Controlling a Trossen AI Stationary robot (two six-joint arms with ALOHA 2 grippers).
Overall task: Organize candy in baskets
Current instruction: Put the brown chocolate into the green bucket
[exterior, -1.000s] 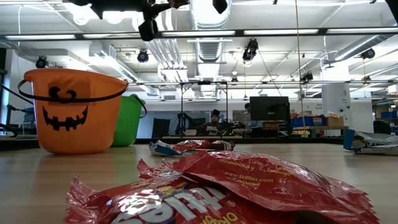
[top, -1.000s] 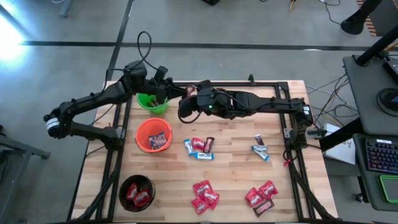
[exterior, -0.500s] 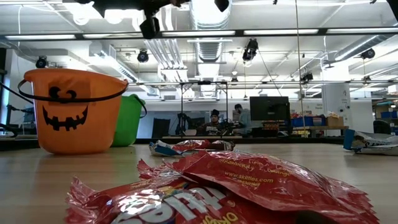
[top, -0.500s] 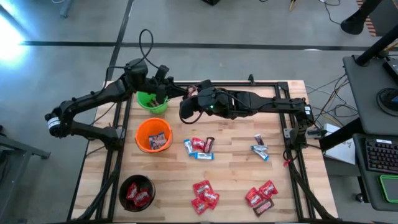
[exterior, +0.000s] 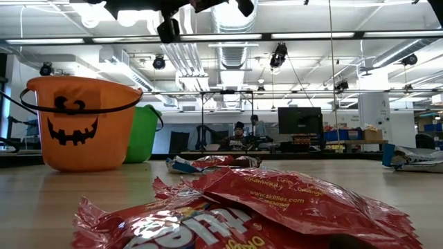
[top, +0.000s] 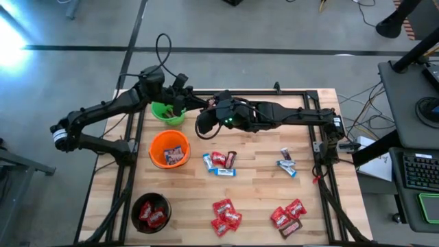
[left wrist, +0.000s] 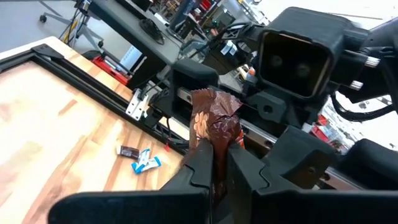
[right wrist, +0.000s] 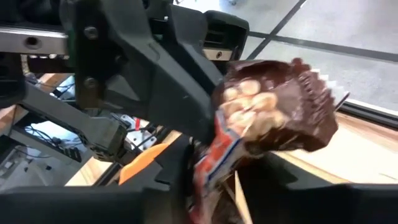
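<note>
A dark brown candy (left wrist: 214,124) (right wrist: 280,112) is held up in the air between both grippers, over the table's far part just right of the green bucket (top: 168,112). My left gripper (left wrist: 216,155) is shut on it. My right gripper (right wrist: 211,186) faces the left one from the other side and is opening around the same candy. In the high view the candy (top: 210,102) is only a small spot between the two wrists. The orange bucket (top: 169,149) holds blue-and-white candy, and the black bucket (top: 151,211) holds red candy. My left gripper pinches the brown candy's lower end (left wrist: 215,163) between its two fingers. The candy is lifted clear and stands up past the fingertips, with its crimped free end (left wrist: 214,99) toward the right wrist. My right gripper has the candy's red-and-blue printed end (right wrist: 214,165) between its two fingers. The wide brown end (right wrist: 305,99) rises toward the wrist camera. The left gripper's fingers (right wrist: 199,124) crowd the place of contact, so the exact hold is hard to see.
Loose candy lies in groups on the wooden table: a mixed group in the middle (top: 219,161), blue-and-white ones to the right (top: 287,163), and red piles near the front (top: 225,216) (top: 288,216). A dark frame (top: 274,90) edges the table. Red wrappers (exterior: 277,200) fill the low view's foreground.
</note>
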